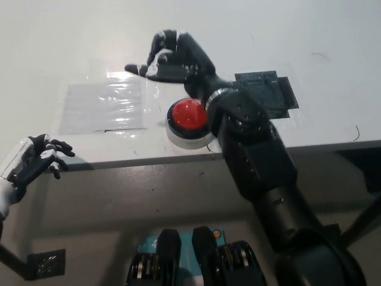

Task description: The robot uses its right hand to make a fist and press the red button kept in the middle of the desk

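Note:
The red button [187,114] in its black ring and white base sits in the middle of the white desk [71,47], partly covered by my black right forearm. My right hand [172,58] hovers just beyond and above the button, toward its far left, fingers curled but apart, thumb pointing left, holding nothing. My white left hand [33,159] rests off the desk's front edge at the lower left, fingers loosely spread and empty.
A clear plastic patch [104,107] is taped to the desk left of the button. A dark taped square [268,92] lies to its right. The desk's front edge [149,158] runs across below the button.

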